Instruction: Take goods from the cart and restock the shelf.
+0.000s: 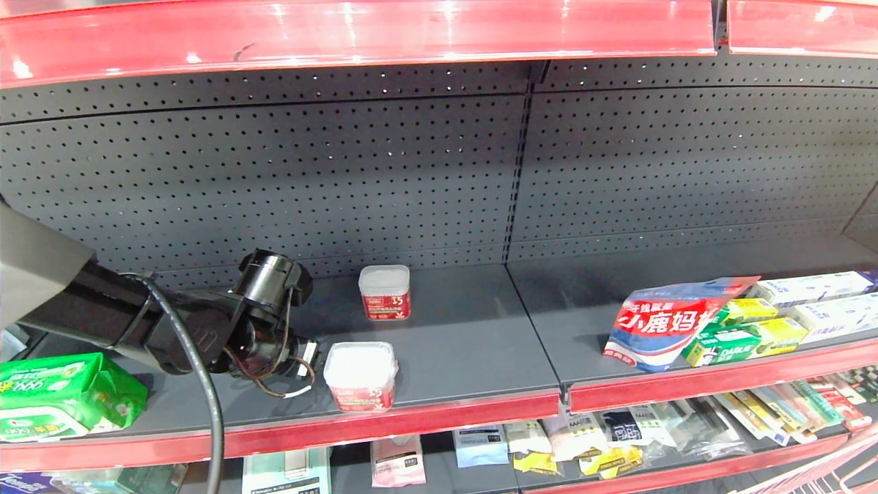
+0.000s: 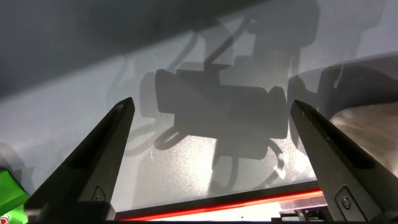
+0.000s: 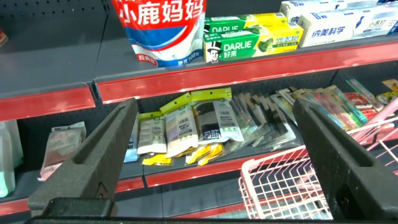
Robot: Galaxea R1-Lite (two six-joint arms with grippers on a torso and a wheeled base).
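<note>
On the left bay of the grey shelf deck (image 1: 453, 357), a white-lidded tub with a red label, the front tub (image 1: 360, 376), stands upright just behind the red price rail (image 1: 446, 412). A second tub like it, the rear tub (image 1: 384, 291), stands farther back toward the pegboard. The two are apart and roughly in file, which reads as a facing row being built front to back. The left gripper (image 2: 211, 109) sits low over the deck just beside the front tub, on its left. Its fingers are spread wide with only bare deck and shadow between them, so it grips nothing and the tub stands on its own. Likely judgement: this item is placed, and the wide spread gives clearance to back away without tipping it over the rail. A green wipes pack (image 1: 62, 394) lies at the bay's far left, well clear of the tubs. The right gripper (image 3: 214, 106) hangs lower, in front of the shelving, fingers also apart and empty. The pink cart (image 3: 261, 163) is below and ahead of it, so it looks held ready for the next pick. In the right bay a red-and-white pouch (image 1: 669, 322) leans on green toothpaste boxes (image 1: 744, 336). That grouping suggests tubs belong to the left bay only.
</note>
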